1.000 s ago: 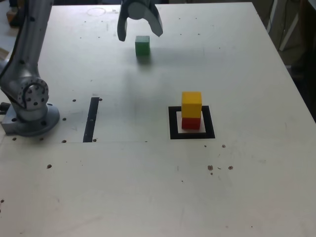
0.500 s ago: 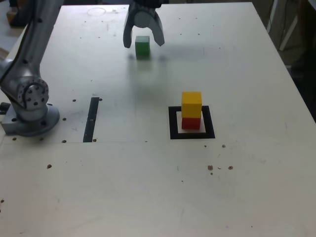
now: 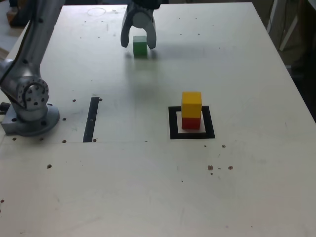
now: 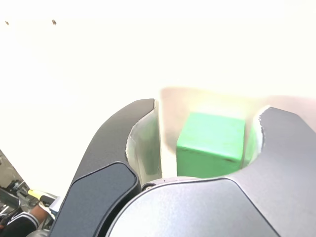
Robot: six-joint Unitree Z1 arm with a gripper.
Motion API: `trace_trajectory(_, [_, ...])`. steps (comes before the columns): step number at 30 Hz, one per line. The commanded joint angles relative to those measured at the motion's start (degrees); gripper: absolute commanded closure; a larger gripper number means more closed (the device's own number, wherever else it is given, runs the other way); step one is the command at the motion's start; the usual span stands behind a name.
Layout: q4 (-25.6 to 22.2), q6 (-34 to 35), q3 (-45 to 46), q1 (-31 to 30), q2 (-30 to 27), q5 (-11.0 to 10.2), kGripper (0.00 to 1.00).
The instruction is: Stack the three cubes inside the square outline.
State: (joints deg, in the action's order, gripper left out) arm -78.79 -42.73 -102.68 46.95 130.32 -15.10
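The green cube (image 3: 139, 46) is sitting on the far part of the table (image 3: 237, 64), between the fingers of the gripper (image 3: 138, 47), and it is lying slightly further toward the exterior view's left than a moment ago, so the closing fingers are apparently nudging it along. The jaws are narrowing around it but are still standing apart: in the wrist view one finger is meeting or nearly meeting the cube, while a clear gap is showing on the other side, so nothing is being gripped firmly. Further out, the yellow cube (image 3: 191, 104) is resting on the red cube (image 3: 191, 123) inside the square outline (image 3: 174, 135), unchanged. That is leaving only the green one to add, I judge; the grasp is probably becoming centred as the second finger arrives, though a one-sided push could be turning the cube askew before the lift.
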Motion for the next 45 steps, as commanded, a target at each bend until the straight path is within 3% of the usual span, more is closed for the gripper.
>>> trace_trajectory(1, [0.2,-0.3,0.2,0.0,0.4,0.1,0.68])
trace_trajectory(16, [0.3,-0.4,0.4,-0.3,0.0,0.6,0.7])
trace_trajectory(21, [0.0,0.2,1.8,-1.6,-2.7,0.5,0.7])
trace_trajectory(28, [-3.4,4.0,3.6,-7.6,-11.0,-0.3,0.71])
trace_trajectory(35, [-10.7,9.6,1.1,-17.9,-16.8,-0.3,0.71])
trace_trajectory(38, [-13.6,12.3,-1.0,-22.7,-17.4,0.7,0.71])
trace_trajectory(45, [-15.0,19.4,-2.3,-30.5,-18.2,7.4,0.72])
